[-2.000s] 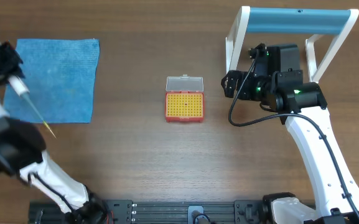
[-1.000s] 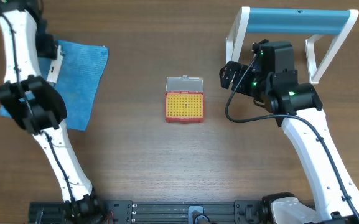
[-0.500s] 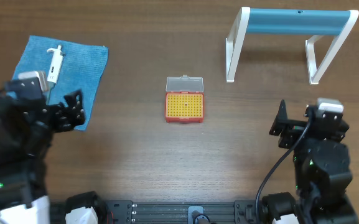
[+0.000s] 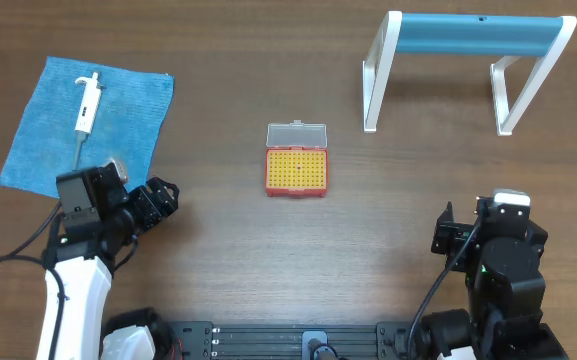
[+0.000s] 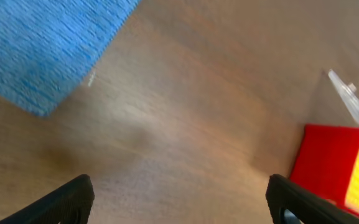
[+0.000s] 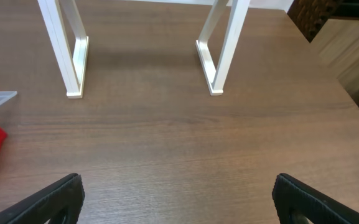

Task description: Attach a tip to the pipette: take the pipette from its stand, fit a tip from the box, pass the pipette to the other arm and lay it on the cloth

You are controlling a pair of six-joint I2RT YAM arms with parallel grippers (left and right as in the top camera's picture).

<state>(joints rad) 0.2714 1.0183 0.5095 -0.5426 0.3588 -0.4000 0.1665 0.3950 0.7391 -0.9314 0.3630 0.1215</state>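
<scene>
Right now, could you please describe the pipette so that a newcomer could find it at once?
Find the blue cloth at the left of the table. The pipette lies on it, a slim white tool with its narrow end pointing towards the arms' bases. It alone rests on the cloth; the red tip box sits apart.

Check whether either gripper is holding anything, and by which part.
Nothing is held. The left gripper and the right gripper are both open and empty; the pipette lies on the blue cloth.

no readable text, no legible labels or numbers on pipette (image 4: pixel 86 103), tip box (image 4: pixel 296 172), stand (image 4: pixel 473 35)
</scene>
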